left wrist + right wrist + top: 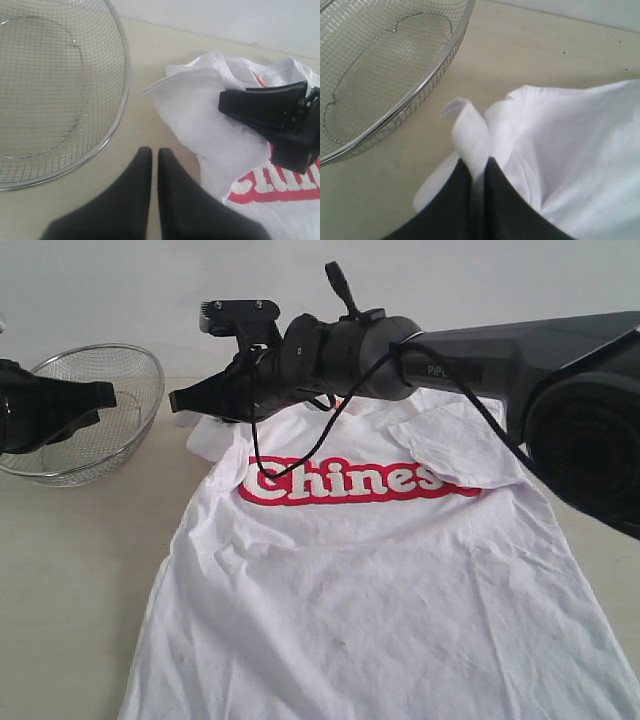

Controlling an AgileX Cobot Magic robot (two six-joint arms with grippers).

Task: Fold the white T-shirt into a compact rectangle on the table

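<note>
Right end effector [186,400], carried by an arm that reaches from the right across the collar, is pressed together on a fold of the sleeve [205,435] at the left of the exterior view; the right wrist view shows this end effector [479,169] with a ridge of white cloth [470,132] pinched between its two dark fingers and raised off the worktop [80,590]. White T-shirt [370,580] lies chest up near the middle of the worktop, with its long axis running from near to far in the exterior view: collar toward the far wall, hem toward the camera and cut off by the lower edge of the frame. Lettering [345,481] across the chest reads "Chines", white characters on a red outline, upright as seen from the hem end. The opposite sleeve [450,445] is folded inward onto the chest, its lower edge touching the last letter. An orange neck tag [257,79] shows at the collar in the left wrist view, too small to read, and part of the red-outlined print [280,182] appears below the right end effector [225,104]. Small lettering on the right arm's link is too blurred to read. Left end effector [108,395] hangs with its fingers pressed together on nothing; in its own wrist view it [151,152] is over bare worktop between the shirt and the wire-mesh bowl [150,365]. The bowl stands just beside the pinched sleeve, apart from it.
</note>
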